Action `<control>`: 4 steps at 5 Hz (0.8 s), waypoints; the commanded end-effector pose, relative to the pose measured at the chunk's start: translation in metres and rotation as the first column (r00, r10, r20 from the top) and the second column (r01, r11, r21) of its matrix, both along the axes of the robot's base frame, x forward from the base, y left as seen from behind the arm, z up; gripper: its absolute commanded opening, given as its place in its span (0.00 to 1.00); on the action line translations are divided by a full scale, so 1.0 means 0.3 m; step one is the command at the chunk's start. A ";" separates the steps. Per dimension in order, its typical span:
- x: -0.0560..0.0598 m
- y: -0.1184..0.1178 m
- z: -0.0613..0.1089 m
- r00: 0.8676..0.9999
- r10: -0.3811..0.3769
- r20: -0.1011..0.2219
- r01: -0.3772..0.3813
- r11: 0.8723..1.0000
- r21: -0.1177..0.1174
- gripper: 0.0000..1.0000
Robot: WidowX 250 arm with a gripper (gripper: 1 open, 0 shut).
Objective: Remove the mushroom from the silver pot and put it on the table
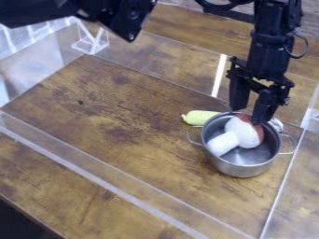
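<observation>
The silver pot (240, 169) stands at the right of the table (112, 112). The mushroom (226, 141) lies inside it, with the thick white stem towards the left and the reddish-brown cap up at the right rim. My gripper (253, 119) points straight down into the pot, one finger on each side of the cap end. The jaws stand narrower than fully wide. Whether they press on the mushroom is unclear.
A yellow-green oblong piece (199, 118) lies on the wood just left of the pot. Clear acrylic walls (137, 201) border the tabletop. A clear acrylic stand (90, 37) sits beyond the back-left wall. A dark blurred shape (118, 14) hangs at the top left.
</observation>
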State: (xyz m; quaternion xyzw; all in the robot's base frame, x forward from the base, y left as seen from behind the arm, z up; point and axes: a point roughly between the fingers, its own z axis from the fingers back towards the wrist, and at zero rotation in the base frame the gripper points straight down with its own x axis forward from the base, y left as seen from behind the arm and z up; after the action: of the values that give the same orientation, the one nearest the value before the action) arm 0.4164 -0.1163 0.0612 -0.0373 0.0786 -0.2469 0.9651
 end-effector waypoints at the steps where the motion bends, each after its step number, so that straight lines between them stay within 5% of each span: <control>1: 0.013 0.046 0.040 0.998 -0.031 0.047 0.032 0.999 -0.017 0.00; 2: -0.005 0.032 0.057 0.998 -0.036 0.048 0.038 0.999 -0.037 1.00; 3: -0.014 0.013 0.069 0.998 -0.041 0.046 0.044 0.997 -0.056 1.00; 4: -0.009 -0.021 0.044 0.999 -0.015 0.047 0.018 0.998 -0.058 0.00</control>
State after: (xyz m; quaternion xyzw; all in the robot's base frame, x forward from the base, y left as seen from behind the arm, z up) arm 0.4101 -0.1161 0.0506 -0.0619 0.0823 -0.2506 0.9626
